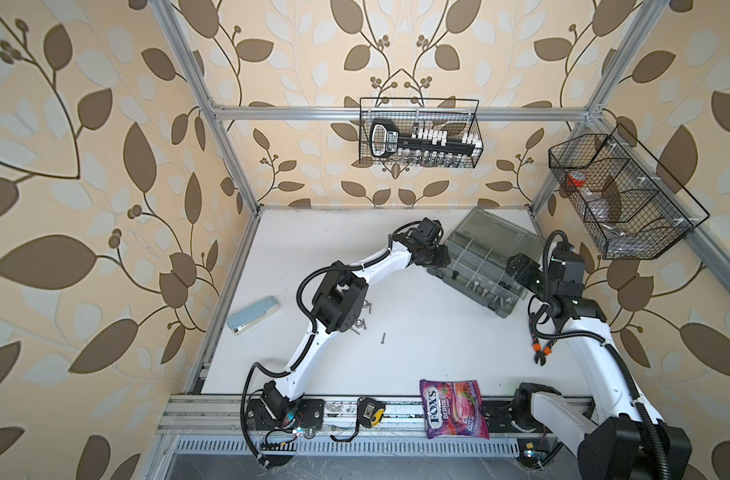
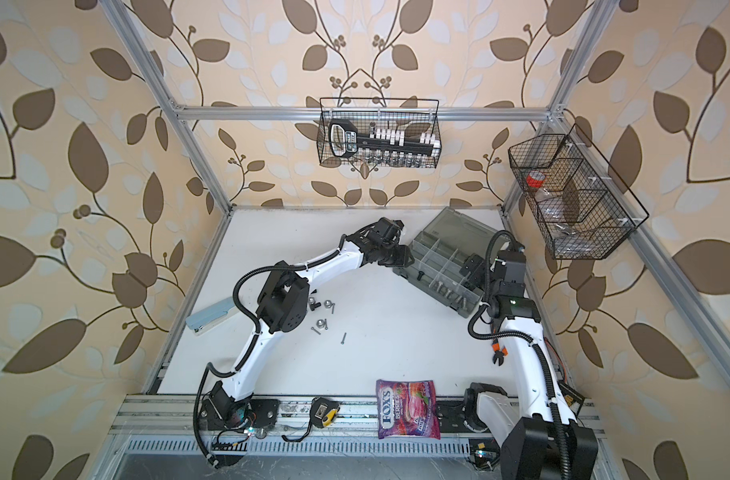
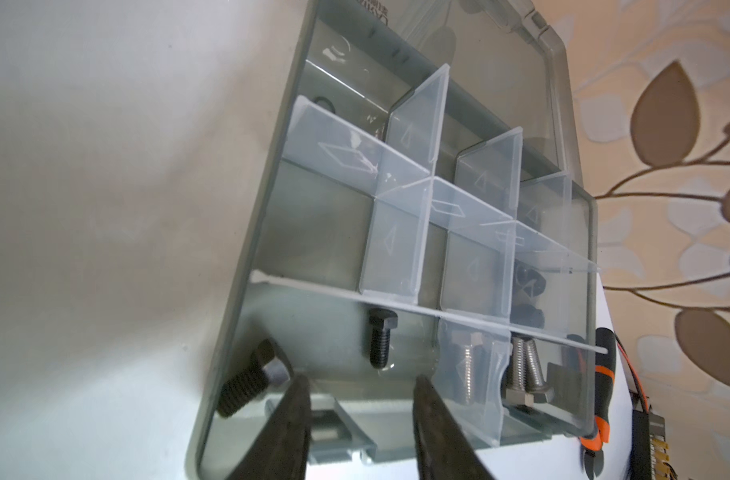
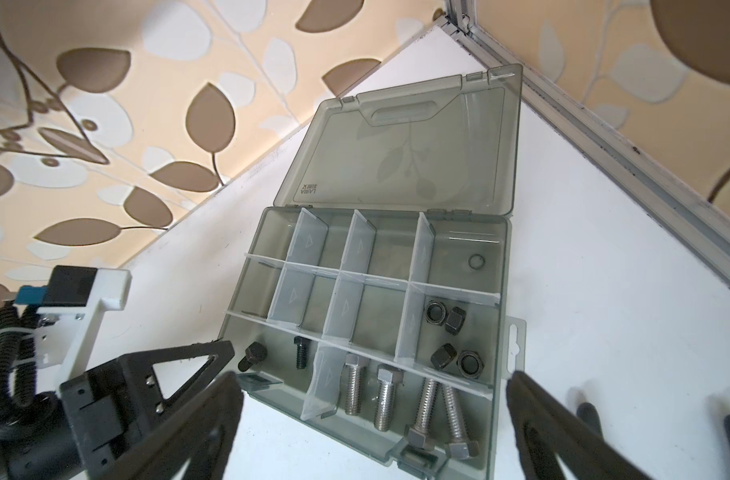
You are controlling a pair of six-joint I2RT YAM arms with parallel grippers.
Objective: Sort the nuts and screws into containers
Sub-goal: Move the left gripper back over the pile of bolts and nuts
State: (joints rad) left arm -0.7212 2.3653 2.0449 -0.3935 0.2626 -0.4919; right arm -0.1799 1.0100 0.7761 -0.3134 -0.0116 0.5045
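In both top views the left gripper (image 1: 442, 257) hung at the left-hand corner of the grey translucent plastic organizer box (image 1: 494, 227). The box sat with its smoky lid thrown back at the far right of the white table (image 1: 417, 316), and the right gripper (image 1: 519, 272) stood over its opposite end. Well apart from both, beside the left arm's elbow, a few loose silver and black nuts (image 2: 320, 322) and a thin tiny screw (image 2: 343, 338) lay on the table. The screw's long axis ran roughly from the front rail toward the back wall.

In the left wrist view, the left gripper (image 3: 361, 415) stood partly open with nothing between its jaws. A short black bolt (image 3: 246, 382) lay in the corner compartment just beside one finger (image 3: 292, 424).

In the right wrist view, the right gripper (image 4: 371, 376) gaped wide and empty above the box. Four shiny silver hex-head bolts (image 4: 388, 395) and four black nuts (image 4: 452, 321) lay in compartments of their own.

The loose pieces lay back toward the left arm's base, behind its gripper. That arm, the nearer, looked likelier to fetch them.
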